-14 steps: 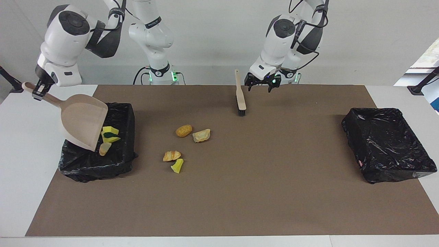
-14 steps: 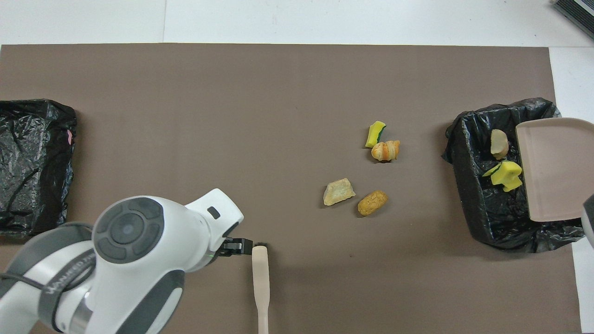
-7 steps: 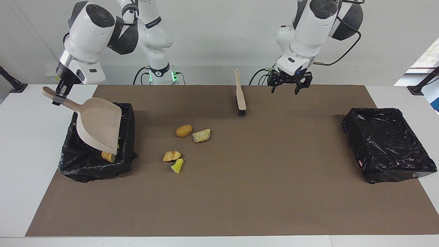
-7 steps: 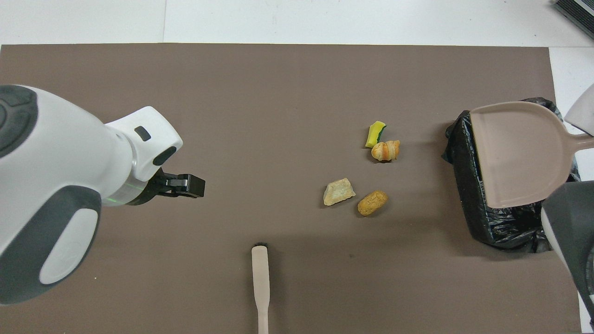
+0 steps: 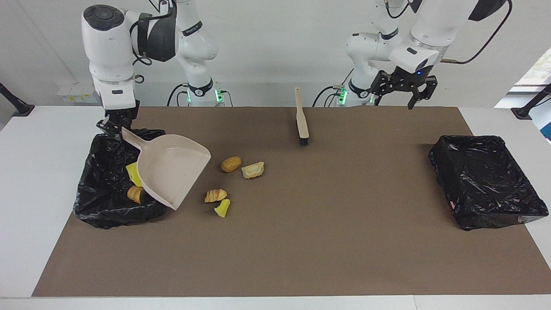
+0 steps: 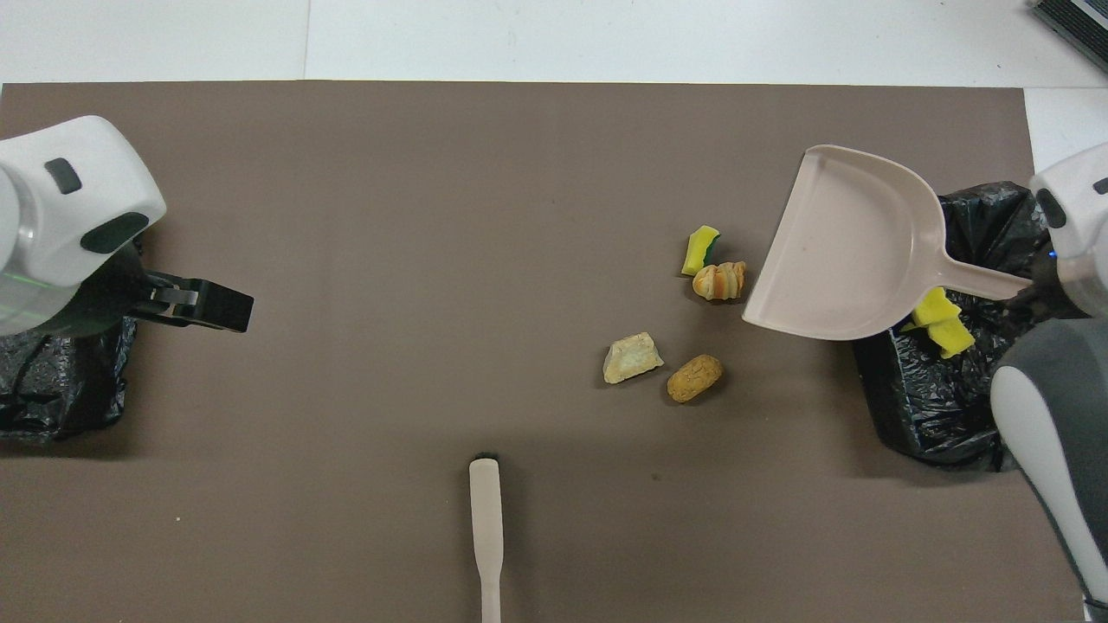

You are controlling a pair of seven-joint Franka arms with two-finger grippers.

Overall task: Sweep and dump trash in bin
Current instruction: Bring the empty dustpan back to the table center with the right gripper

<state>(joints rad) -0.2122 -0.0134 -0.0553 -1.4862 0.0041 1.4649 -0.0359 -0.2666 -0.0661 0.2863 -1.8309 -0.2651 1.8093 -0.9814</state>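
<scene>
The right gripper [image 5: 115, 125] was pinched on the handle of the beige dustpan [image 5: 170, 170], which hung tilted over the edge of the black-lined bin [image 5: 101, 202] at the right arm's end of the table, its open mouth jutting out over the brown mat [image 5: 301, 241] toward the loose trash. The left gripper [image 5: 405, 92] hung in the air with its fingers spread and nothing between them, over the mat near the second black-lined bin [image 5: 486, 185] at the left arm's end. Four pieces of trash lay on the mat: a brown potato-like lump [image 5: 230, 163] with a pale bread chunk [image 5: 252, 170] just beside it, and, farther from the robots, a croissant [image 5: 215, 195] touching or nearly touching a yellow sponge piece [image 5: 222, 208]. In the bin beside the dustpan, two pieces showed in the facing view, a yellow sponge chunk [image 5: 133, 173] and a tan lump [image 5: 136, 194], both partly hidden by the pan; whether more lay under it could not be told. One brush [image 5: 301, 118] lay on the mat nearer to the robots than the loose pieces, well apart from both grippers, with open mat between it and the trash. There were two bins, one dustpan and one brush.
</scene>
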